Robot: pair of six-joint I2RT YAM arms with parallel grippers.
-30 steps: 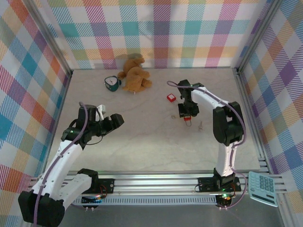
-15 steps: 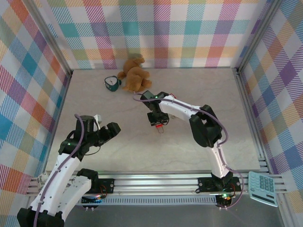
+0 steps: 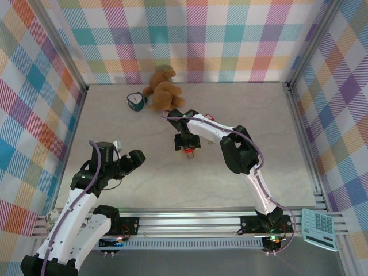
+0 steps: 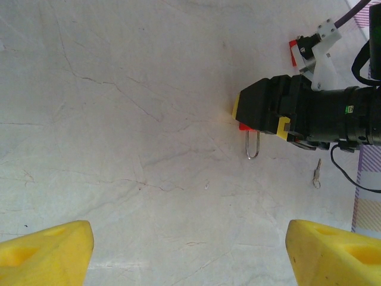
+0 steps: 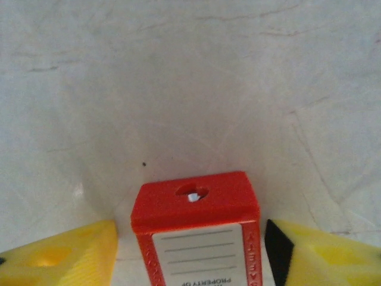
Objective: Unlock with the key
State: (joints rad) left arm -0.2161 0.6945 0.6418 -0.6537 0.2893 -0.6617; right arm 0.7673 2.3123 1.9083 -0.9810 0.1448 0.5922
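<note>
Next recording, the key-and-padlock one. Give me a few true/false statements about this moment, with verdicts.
1. The right gripper has a small red square padlock between its open fingers. True.
2. The left gripper is shut on the tiny pale metal key. False: its jaws stand wide apart, with nothing between them.
3. The key sits in the padlock's keyhole. False: it lies on the pale marbled table, apart from the padlock.
4. A brown teddy bear lies near the back wall. True.
</note>
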